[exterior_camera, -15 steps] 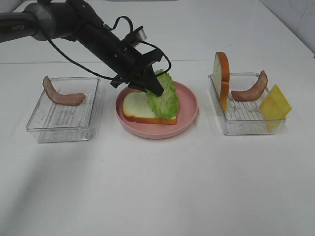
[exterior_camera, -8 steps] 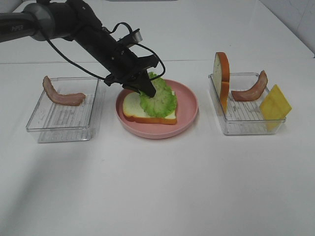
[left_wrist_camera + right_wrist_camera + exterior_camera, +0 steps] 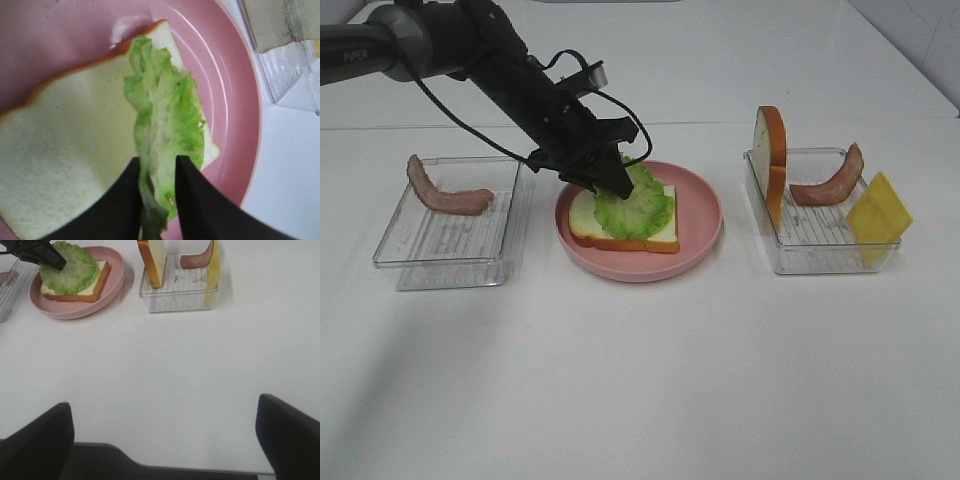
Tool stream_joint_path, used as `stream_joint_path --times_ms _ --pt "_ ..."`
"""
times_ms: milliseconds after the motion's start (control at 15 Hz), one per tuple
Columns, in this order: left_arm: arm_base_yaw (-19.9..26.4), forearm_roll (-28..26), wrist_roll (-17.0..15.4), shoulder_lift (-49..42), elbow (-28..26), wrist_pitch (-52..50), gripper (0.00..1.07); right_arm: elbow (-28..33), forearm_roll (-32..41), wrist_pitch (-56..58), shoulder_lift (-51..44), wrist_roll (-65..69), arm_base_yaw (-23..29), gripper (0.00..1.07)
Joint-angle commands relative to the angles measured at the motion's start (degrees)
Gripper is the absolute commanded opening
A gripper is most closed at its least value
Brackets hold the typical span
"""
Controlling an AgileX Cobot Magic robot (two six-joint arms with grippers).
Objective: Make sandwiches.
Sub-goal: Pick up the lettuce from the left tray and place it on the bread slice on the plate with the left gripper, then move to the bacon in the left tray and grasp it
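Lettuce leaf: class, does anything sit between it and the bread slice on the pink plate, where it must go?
Nothing visible does. The left gripper pinches one edge of the lettuce leaf in its jaws, and the leaf lies directly on the bread slice on the pink plate, with no other food between them.

The lettuce leaf [image 3: 165,115] hides part of the bread slice [image 3: 65,150] beneath it — in the left wrist view that slice and the pink plate [image 3: 235,100] run off the edges. The right gripper [image 3: 162,440] shows only as two dark, blurred fingers [image 3: 289,432], cropped by the frame.
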Motion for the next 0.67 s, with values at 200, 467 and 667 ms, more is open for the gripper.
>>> stream_joint_path --times_ms 200,467,667 --pt "-0.9 9.0 -9.3 -0.3 -6.8 3.3 0.71 0.2 0.3 -0.5 -1.8 -0.5 -0.2 0.94" --pt "-2.2 26.5 -17.5 -4.0 -15.0 13.1 0.81 0.2 0.3 -0.5 -1.8 -0.5 -0.2 0.94" --pt "-2.2 32.8 -22.5 -10.0 -13.5 13.1 0.81 0.2 0.4 -0.5 -1.8 -0.5 -0.2 0.94"
